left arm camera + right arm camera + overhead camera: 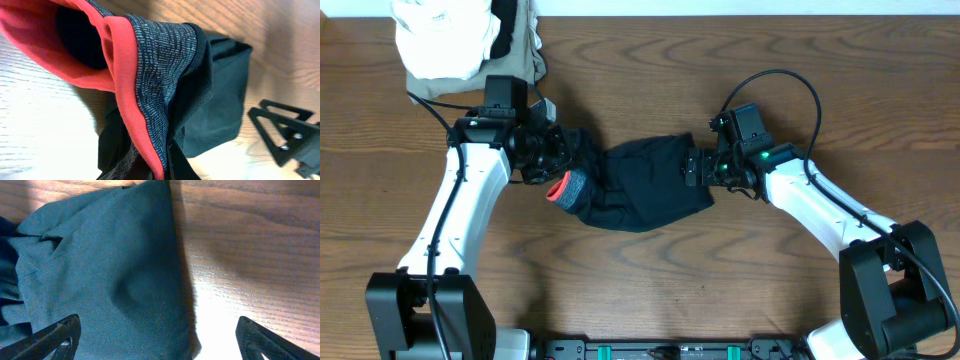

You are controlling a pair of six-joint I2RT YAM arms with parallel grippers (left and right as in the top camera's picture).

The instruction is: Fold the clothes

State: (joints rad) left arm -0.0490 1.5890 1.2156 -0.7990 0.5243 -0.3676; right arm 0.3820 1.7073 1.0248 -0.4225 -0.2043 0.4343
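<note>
Short black garment (642,186) lying left-to-right, pinched near red trim in clamped left gripper (552,162), right gripper (692,168) wide open, empty, straddling opposite end.

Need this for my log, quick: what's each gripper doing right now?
Left gripper: closed on the black garment near its red trim.
Right gripper: open at the garment's other edge, holding nothing.
</note>
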